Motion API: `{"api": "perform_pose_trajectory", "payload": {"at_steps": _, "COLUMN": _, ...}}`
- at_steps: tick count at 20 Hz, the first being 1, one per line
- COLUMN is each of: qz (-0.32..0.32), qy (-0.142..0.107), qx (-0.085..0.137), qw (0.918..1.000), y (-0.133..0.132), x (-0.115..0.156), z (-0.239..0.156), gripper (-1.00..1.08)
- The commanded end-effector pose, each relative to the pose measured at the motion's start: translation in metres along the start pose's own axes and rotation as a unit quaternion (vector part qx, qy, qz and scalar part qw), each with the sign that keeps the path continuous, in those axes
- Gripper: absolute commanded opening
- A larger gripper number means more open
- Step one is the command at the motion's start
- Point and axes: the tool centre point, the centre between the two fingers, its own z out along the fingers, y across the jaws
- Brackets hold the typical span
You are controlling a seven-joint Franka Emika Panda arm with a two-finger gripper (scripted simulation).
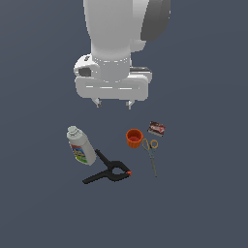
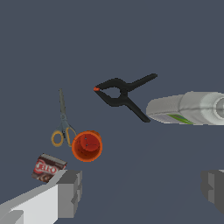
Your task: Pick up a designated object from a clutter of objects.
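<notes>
The scissors lie flat on the dark floor, yellow-orange loop handles beside the small orange cup, thin grey blades pointing away from it. My gripper hangs well above the clutter, open, with nothing between its fingers. It is apart from every object, above and toward the exterior view's left of the scissors. The black spring clamp and the white bottle lie toward the exterior view's left.
A small dark red-and-white box lies just behind the scissors' handles, close to the cup. The bottle stands upright, touching one clamp handle. Dark bare floor surrounds the group.
</notes>
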Motion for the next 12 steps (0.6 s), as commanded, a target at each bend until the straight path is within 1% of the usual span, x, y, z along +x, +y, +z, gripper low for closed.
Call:
{"api": "perform_pose_trajectory", "payload": {"at_steps": 1, "qz": 0.000, "qy": 0.000, "qx": 0.000, "qw": 1.0000, "y": 0.000, "x": 0.000, "z": 0.000, "gripper": 1.00}}
{"api": "perform_pose_trajectory", "payload": {"at_steps": 4, "qz": 0.002, "qy": -0.001, "qx": 0.000, "qw": 1.0000, "y": 0.003, "x": -0.001, "z": 0.000, "gripper": 1.00}}
{"api": "perform_pose_trajectory", "payload": {"at_steps": 9, "qz": 0.012, "qy": -0.006, "qx": 0.003, "qw": 0.9999, "y": 0.019, "x": -0.006, "z": -0.001, "gripper": 1.00}}
{"api": "perform_pose_trajectory", "payload": {"at_steps": 12, "qz": 0.014, "qy": -0.007, "qx": 0.004, "qw": 0.9999, "y": 0.023, "x": -0.008, "z": -0.003, "gripper": 1.00}}
